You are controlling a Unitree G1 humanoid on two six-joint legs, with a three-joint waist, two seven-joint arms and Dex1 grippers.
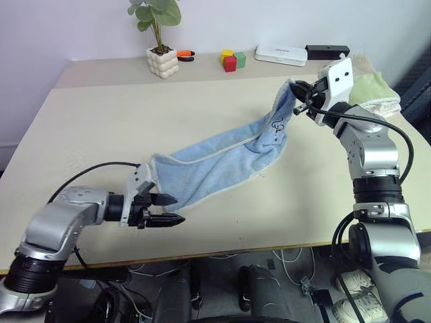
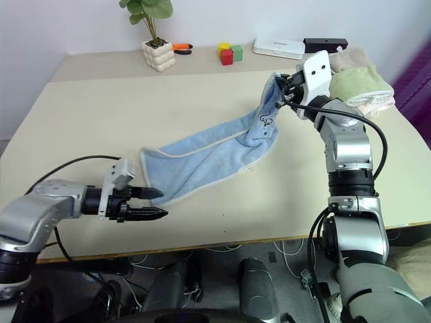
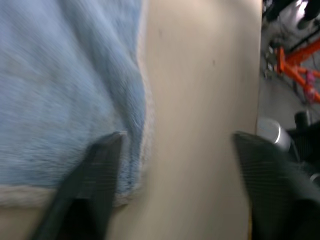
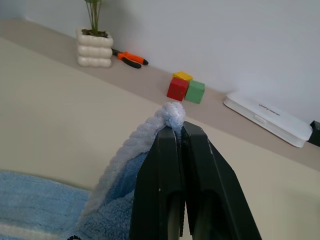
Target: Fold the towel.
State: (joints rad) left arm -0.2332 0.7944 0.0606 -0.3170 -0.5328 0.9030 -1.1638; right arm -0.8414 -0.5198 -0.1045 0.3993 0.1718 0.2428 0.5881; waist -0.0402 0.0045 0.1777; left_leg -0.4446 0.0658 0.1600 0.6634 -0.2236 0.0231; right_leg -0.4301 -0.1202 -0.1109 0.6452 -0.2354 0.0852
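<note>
Hanging limp from the right fingers [image 1: 300, 91], which pinched one corner at two o'clock, the towel [image 1: 215, 165] trailed across the bench [image 1: 135, 121] toward eight o'clock. Soft and light, it seemed best gripped at corners. The left fingers [image 1: 168, 210] stood spread beside its near end.

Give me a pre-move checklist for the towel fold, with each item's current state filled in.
1. Right end effector shut on a corner of the towel: ok.
2. Held corner lifted above the table: ok.
3. Left end effector gripping the near end of the towel: not ok; its fingers stand open and the near end lies loose on the table.
4. Near end of the towel within the open fingers' span: ok; in the left wrist view one finger overlaps the edge trim while the other stands over bare table.
5. Towel lying flat: not ok; it hangs bunched below the held corner.
6. Stacked towels clear of the right arm: cannot tell.
</note>
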